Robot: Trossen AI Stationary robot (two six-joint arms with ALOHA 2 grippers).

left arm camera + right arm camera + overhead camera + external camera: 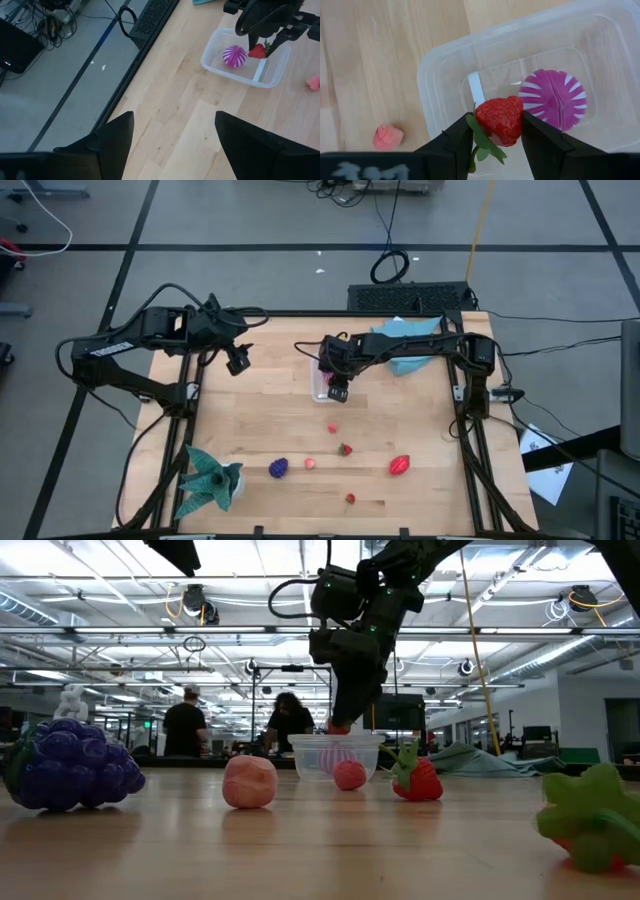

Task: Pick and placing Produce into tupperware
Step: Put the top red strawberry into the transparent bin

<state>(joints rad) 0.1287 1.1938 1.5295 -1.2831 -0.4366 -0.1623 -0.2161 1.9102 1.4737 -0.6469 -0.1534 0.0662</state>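
Red toy strawberry (pixel 499 120) sits pinched in the right gripper (pixel 496 131) above the clear plastic tub (pixel 440 65). Next, let go. Left gripper (pixel 172 132) waits open, away.

The light wooden table (pixel 270 430) serves as the reference. A crumpled light blue cloth (pixel 405 340) lies at its far right corner. A teal-green leafy plant in a white pot stands at its near left corner. Two people (pixel 188 727) stand well beyond its far edge.

Overhead, table-level, two wrist views, sharing tupperware (pixel 327 383)
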